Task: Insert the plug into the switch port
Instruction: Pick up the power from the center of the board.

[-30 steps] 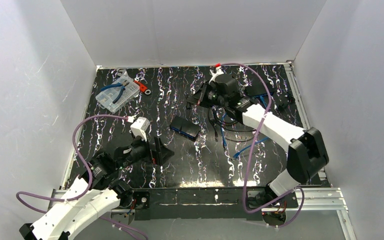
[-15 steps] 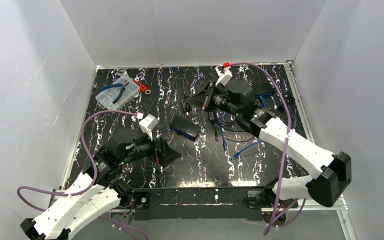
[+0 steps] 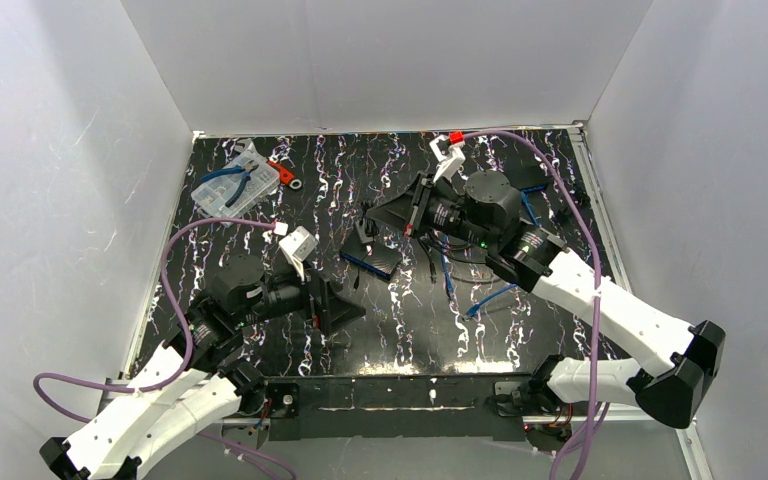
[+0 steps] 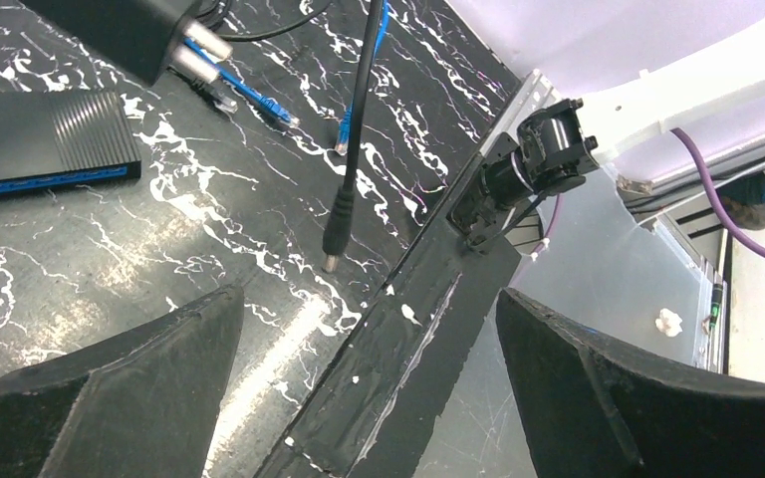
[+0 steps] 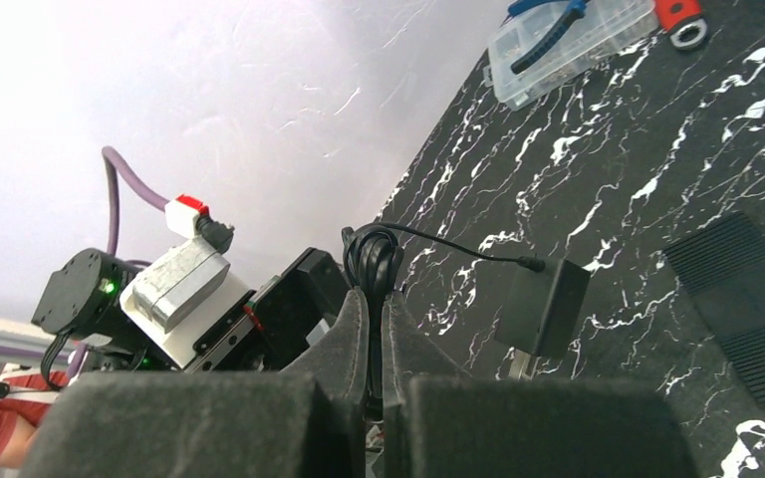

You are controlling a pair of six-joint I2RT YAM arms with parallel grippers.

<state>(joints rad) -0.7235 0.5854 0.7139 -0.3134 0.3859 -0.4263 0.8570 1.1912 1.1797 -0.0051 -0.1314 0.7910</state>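
By the network switch [image 3: 370, 258]: right gripper [image 3: 370, 213] is clenching a bundled black power cord [image 5: 374, 259], with the adapter brick [image 5: 543, 304] dangling under it.
Barrel plug [image 4: 336, 237]: hanging off that cord, tip down, long axis near upright, on the switch's near side, well above the tabletop [image 4: 209, 209].
Left gripper [image 4: 371, 299]: jaws spread wide, gripping nothing, facing the plug. We are judging it the nearer arm.
Coming move: we are judging the plug needs laying level toward a port. Which port, we cannot tell.
Views: left wrist is showing the plug tip and the switch's blue strip. Right wrist is showing the grip and the brick.
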